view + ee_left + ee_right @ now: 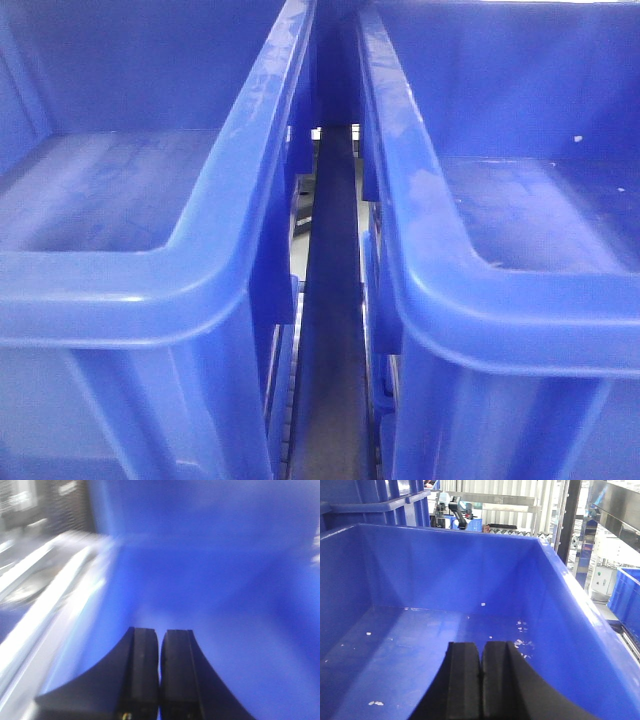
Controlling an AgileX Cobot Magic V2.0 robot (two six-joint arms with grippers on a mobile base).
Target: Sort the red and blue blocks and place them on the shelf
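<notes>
Two hands clenched on nothing — left hand [160,672] and right hand [481,680] hover over blue bins [150,290], likely searching; no blocks visible.

Two blue bins [150,290] [520,310] (gap between).

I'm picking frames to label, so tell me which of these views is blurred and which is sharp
The left wrist view is motion-smeared: the blue bin wall and pale rail streak, only the shut left pincer stays fairly crisp. The right wrist view is sharp, showing white specks on the bin floor beyond the shut right pincer. The front view is slightly soft, with mild glare on the bin rims.
</notes>
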